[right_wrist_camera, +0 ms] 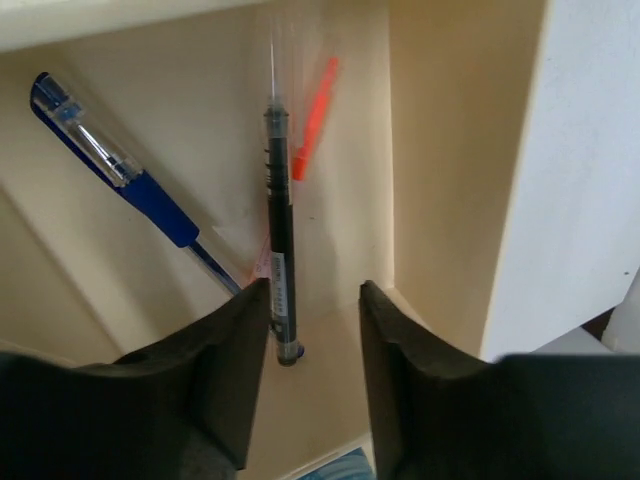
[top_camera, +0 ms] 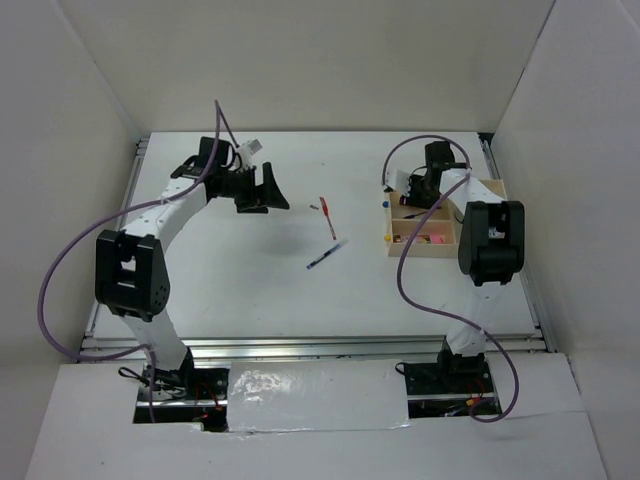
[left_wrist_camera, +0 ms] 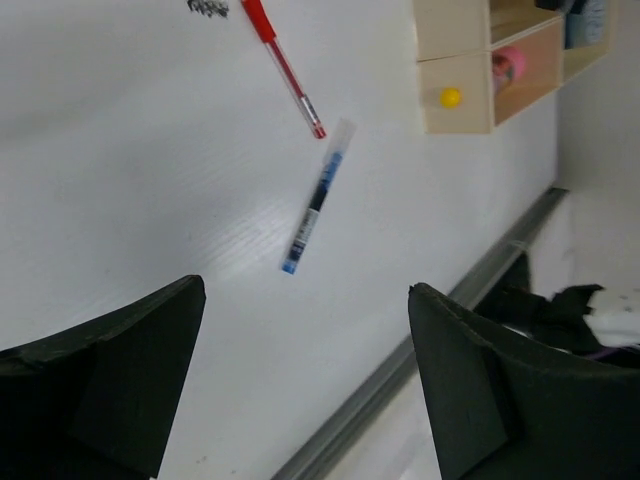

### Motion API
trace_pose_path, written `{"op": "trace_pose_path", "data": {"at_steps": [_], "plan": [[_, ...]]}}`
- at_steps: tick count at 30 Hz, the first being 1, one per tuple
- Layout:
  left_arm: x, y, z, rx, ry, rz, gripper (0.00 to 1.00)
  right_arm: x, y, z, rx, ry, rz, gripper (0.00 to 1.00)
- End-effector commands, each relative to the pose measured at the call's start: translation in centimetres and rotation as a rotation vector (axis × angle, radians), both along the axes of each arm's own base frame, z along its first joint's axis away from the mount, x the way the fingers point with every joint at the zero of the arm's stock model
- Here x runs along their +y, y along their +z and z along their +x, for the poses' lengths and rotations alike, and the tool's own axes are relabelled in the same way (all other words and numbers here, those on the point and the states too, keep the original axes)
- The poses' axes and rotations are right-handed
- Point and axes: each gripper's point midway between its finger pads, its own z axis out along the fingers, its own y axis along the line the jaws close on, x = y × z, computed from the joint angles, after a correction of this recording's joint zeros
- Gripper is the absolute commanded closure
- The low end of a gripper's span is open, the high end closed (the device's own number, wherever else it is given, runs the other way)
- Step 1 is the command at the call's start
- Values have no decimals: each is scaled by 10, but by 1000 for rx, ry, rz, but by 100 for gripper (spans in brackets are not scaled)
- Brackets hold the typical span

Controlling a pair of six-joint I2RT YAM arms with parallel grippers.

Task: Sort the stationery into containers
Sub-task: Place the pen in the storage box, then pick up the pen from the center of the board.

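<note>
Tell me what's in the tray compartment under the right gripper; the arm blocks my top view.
Observer: Three pens: a black pen, a blue pen and an orange pen.
Operator: Is the right gripper holding one?
Observer: No. The right gripper is open; the black pen lies loose in the compartment, unpinched.
Operator: Left gripper carrying anything?
Observer: No. The left gripper is open and empty, with the red pen and clear-and-blue pen on the table ahead.

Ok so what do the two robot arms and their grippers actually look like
Both the left arm and right arm have white tubular links with chunky black joint housings. A loose purple cable loops along each. The left gripper and right gripper carry broad matte black wedge-shaped fingers.
</note>
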Motion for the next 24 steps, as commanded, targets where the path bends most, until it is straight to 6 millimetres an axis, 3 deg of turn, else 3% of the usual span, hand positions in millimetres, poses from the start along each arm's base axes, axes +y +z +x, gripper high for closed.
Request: {"op": "trace_pose_path", "data": {"at_steps": [1, 2, 5, 8, 10, 12, 14, 15, 16, 17, 19, 24], "plan": [[-11, -5, 13, -129, -23, 212, 7, 11, 24, 12, -62, -4, 14, 49], [-6, -9, 22, -167, 12, 295, 9, 13, 32, 15, -75, -6, 20, 49], [-24, -17, 24, -256, -64, 420, 18, 16, 44, 11, -77, -18, 29, 46], [-51, -35, 3, -309, -260, 507, 24, 17, 66, 6, -103, -38, 57, 45], [-53, -50, -12, -320, -347, 546, 26, 18, 80, 1, -111, -71, 110, 45], [-60, -51, -20, -375, -387, 550, 29, 23, 110, -3, -147, -95, 189, 45], [-64, -67, -35, -377, -429, 554, 35, 26, 140, -7, -187, -109, 250, 45], [-68, -64, -33, -416, -419, 547, 37, 30, 148, -11, -183, -143, 297, 45], [-68, -75, -40, -405, -432, 549, 38, 37, 165, -18, -198, -138, 343, 45], [-73, -77, -43, -415, -446, 543, 40, 27, 174, -21, -208, -177, 375, 45], [-79, -86, -43, -431, -450, 563, 41, 36, 196, -35, -206, -209, 481, 45], [-100, -102, -43, -447, -475, 619, 43, 45, 231, -72, -164, -338, 733, 45]]}}
